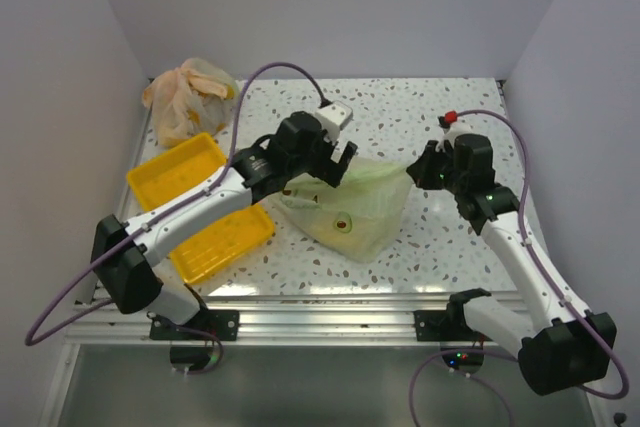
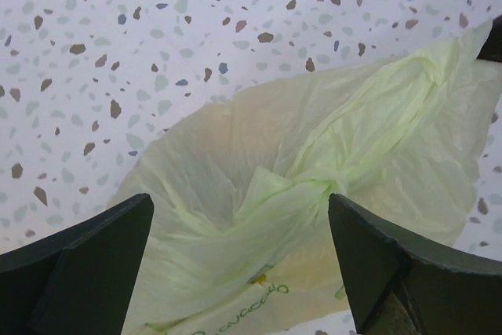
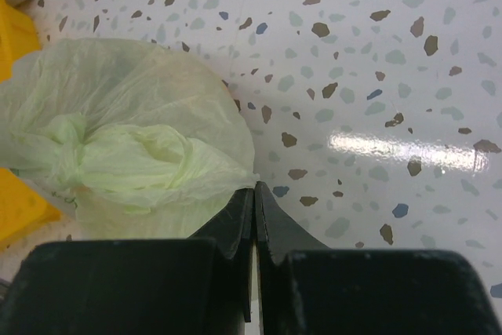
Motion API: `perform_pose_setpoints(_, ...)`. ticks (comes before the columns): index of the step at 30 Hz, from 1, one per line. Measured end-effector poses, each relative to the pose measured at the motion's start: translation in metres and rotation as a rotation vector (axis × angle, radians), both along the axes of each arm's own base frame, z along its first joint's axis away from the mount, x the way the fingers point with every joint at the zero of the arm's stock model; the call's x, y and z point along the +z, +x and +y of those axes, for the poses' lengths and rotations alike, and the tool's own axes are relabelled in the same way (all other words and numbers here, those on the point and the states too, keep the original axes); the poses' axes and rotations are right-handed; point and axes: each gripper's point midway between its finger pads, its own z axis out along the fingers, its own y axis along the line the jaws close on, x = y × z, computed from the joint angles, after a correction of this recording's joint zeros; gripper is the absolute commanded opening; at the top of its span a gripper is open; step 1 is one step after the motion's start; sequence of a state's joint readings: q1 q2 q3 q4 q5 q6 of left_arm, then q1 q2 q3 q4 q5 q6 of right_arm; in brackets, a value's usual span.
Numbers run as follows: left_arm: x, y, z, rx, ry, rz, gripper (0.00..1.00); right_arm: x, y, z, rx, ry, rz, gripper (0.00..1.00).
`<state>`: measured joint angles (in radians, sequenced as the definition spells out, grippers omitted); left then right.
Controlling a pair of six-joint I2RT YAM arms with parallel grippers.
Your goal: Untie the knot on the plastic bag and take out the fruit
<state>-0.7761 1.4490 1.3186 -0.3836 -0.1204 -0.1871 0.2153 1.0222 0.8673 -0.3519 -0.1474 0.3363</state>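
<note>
Thin, crinkly, pale green plastic bag in the middle of the table, just right of the yellow tray. Translucent film, slack and rumpled, spread in a rough triangle, with small green print near the lower edge. Handles twisted into a tight, ropy knot, done up, seen from the right wrist view as a bunched lump on the bag's left side. Contents blurred behind the film: only a faint warm orange tinge, no shape to tell.

Upper right corner of the bag drawn up into a taut ridge, ending at the right gripper. Matte black jaws pressed flat together, pinching that thin edge of plastic.

Left gripper above the knot, blunt black fingers spread wide on either side of it, grasping nothing.

Table: glossy white, flecked with brown, grey and blue chips like terrazzo.

Yellow tray: one shallow rectangle of hard plastic, at the left, partly hidden by the left arm.

Orange-beige bag: crumpled and lumpy, in the far left corner, well apart from the green one.
</note>
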Motion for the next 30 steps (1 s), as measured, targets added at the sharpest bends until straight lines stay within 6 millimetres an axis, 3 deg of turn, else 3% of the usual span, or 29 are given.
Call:
perform_pose_setpoints(5, -0.034, -0.006, -0.022, -0.154, 0.245, -0.053, 0.99, 0.003, -0.002, 0.005, 0.039, -0.015, -0.01, 0.0)
perform_pose_setpoints(9, -0.062, -0.011, -0.012, -0.239, 0.406, -0.033, 0.97, 0.002, -0.004, 0.006, 0.05, -0.019, -0.005, 0.0)
perform_pose_setpoints(14, -0.069, -0.015, -0.004, -0.301, 0.482, -0.033, 0.93, 0.001, -0.005, 0.006, 0.057, -0.024, -0.002, 0.0)
perform_pose_setpoints(17, -0.071, -0.016, -0.002, -0.32, 0.504, -0.031, 0.84, 0.001, -0.005, 0.006, 0.057, -0.024, -0.003, 0.0)
perform_pose_setpoints(20, -0.074, -0.012, -0.003, -0.316, 0.521, -0.034, 0.57, 0.001, -0.005, 0.006, 0.057, -0.025, -0.001, 0.0)
perform_pose_setpoints(21, -0.076, -0.009, -0.002, -0.307, 0.534, -0.037, 0.36, 0.001, -0.006, 0.006, 0.057, -0.025, 0.0, 0.0)
perform_pose_setpoints(23, -0.08, -0.004, 0.001, -0.28, 0.56, -0.043, 0.09, 0.001, -0.006, 0.005, 0.053, -0.027, 0.001, 0.0)
perform_pose_setpoints(25, -0.078, 0.004, 0.004, -0.243, 0.578, -0.066, 0.01, 0.001, -0.006, 0.003, 0.041, -0.035, -0.002, 0.0)
perform_pose_setpoints(30, -0.051, 0.032, 0.018, -0.109, 0.491, -0.12, 0.0, 0.002, -0.003, -0.005, -0.014, -0.061, -0.009, 0.0)
